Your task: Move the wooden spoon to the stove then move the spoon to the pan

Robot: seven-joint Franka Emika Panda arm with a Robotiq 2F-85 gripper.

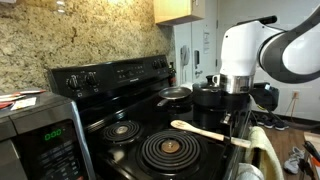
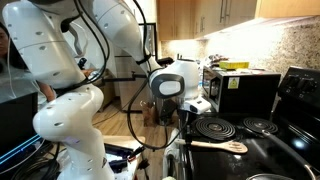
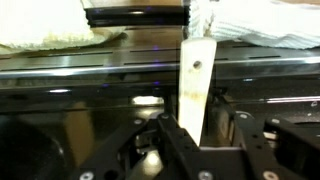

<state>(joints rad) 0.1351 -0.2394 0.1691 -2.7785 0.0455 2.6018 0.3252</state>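
Observation:
The wooden spoon (image 1: 205,131) lies low across the front of the black stove (image 1: 120,80), between two coil burners. Its bowl points to the stove's middle and its handle to the front edge. I cannot tell whether it rests on the glass. It also shows in an exterior view (image 2: 222,145). My gripper (image 3: 200,140) is opening around the spoon's handle (image 3: 196,85); the handle end with its hole sticks out past the fingers. The gripper shows in both exterior views (image 1: 238,112) (image 2: 190,118). The small silvery pan (image 1: 175,95) sits on a back burner, apart from the spoon.
A dark saucepan (image 1: 210,96) stands next to the pan. A grey microwave (image 1: 40,135) is beside the stove. Light towels (image 3: 270,25) hang along the stove's front edge. A large front coil burner (image 1: 168,150) lies below the spoon.

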